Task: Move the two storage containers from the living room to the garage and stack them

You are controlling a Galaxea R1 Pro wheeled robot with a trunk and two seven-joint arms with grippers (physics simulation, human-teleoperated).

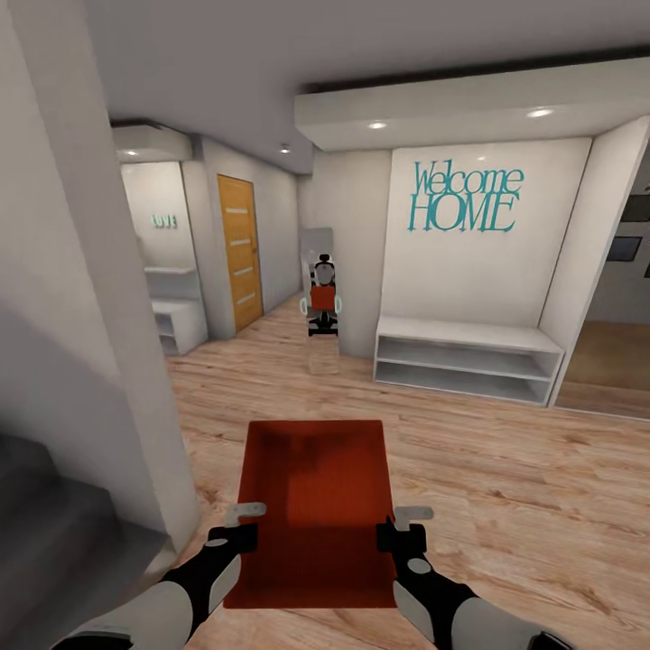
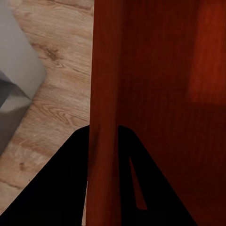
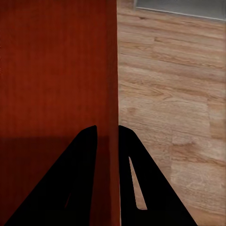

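I am carrying one orange-red open-top storage container (image 1: 316,506) low in front of me over light wood plank flooring (image 1: 506,487). My left gripper (image 1: 240,527) is shut on its left wall and my right gripper (image 1: 403,527) is shut on its right wall. In the left wrist view, the left gripper (image 2: 103,129) has its dark fingers on either side of the ribbed wall of the container (image 2: 155,94). In the right wrist view, the right gripper (image 3: 107,128) pinches the opposite wall of the container (image 3: 56,70) the same way.
A grey wall corner (image 1: 90,316) stands close on my left. Ahead, the hallway leads to a light-wood door with frosted strips (image 1: 239,253) and a mirror (image 1: 321,298) reflecting me. A white shelf bench (image 1: 465,357) sits under "Welcome HOME" lettering; a doorway (image 1: 614,352) opens at right.
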